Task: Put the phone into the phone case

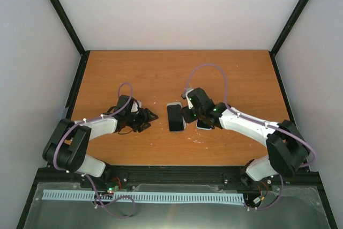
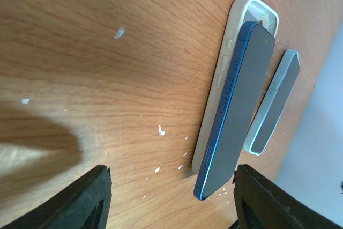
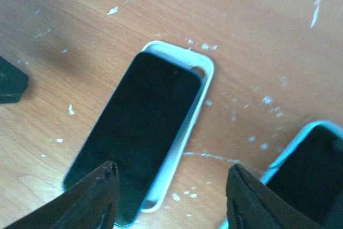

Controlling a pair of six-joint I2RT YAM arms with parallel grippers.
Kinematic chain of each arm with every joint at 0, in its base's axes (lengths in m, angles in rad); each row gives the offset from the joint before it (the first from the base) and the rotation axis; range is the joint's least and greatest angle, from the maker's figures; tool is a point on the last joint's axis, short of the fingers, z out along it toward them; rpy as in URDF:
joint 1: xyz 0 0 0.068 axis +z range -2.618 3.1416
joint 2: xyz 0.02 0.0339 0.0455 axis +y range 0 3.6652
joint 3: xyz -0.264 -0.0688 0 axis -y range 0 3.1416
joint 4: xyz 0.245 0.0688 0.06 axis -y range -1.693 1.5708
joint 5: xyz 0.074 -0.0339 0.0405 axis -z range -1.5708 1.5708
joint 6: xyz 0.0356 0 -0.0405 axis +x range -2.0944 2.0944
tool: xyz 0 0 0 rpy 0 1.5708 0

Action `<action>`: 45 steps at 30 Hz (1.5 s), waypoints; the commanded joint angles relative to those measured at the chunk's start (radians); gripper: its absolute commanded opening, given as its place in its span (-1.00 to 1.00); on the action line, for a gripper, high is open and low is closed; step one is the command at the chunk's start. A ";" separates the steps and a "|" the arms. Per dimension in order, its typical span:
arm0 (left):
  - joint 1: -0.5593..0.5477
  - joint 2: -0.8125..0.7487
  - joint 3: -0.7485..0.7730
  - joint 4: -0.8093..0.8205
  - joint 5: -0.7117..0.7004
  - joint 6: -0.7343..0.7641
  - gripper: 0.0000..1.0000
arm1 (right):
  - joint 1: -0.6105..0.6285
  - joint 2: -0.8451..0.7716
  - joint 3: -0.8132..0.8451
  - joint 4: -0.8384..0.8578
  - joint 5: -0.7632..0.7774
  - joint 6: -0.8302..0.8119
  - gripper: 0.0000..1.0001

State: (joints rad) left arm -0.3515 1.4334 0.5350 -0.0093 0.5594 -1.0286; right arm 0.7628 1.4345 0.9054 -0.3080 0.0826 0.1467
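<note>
The black phone (image 1: 174,116) lies screen-up on the off-white phone case (image 3: 206,73) at the table's middle. It sits askew on the case, with the case's top corner and one long side showing past it. The left wrist view shows the phone (image 2: 241,105) tilted, its bluish edge resting over the case (image 2: 225,60) rim. My left gripper (image 1: 149,116) is open and empty just left of it, jaws wide apart (image 2: 171,202). My right gripper (image 1: 187,113) is open and empty just right of it, its jaws (image 3: 171,197) straddling the phone's (image 3: 139,132) near right edge.
A second dark-screened phone with a whitish rim (image 1: 203,124) lies right of the case, partly under my right wrist; it also shows in the right wrist view (image 3: 311,170) and the left wrist view (image 2: 273,103). The wooden table (image 1: 161,73) has white flecks.
</note>
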 commanded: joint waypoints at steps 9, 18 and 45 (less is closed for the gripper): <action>-0.049 0.098 0.091 0.050 0.013 0.019 0.19 | -0.079 0.211 -0.006 0.078 -0.271 0.237 0.06; -0.050 0.066 0.095 -0.012 0.017 0.066 0.16 | -0.075 0.282 -0.048 0.157 -0.373 0.340 0.05; -0.103 0.223 0.145 0.009 0.060 0.109 -0.42 | -0.030 0.131 -0.233 0.420 -0.246 0.566 -0.02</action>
State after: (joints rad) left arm -0.4423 1.6344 0.6380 0.0010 0.6285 -0.9375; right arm 0.7403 1.6016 0.6975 0.0486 -0.2192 0.6819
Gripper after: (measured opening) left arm 0.329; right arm 0.493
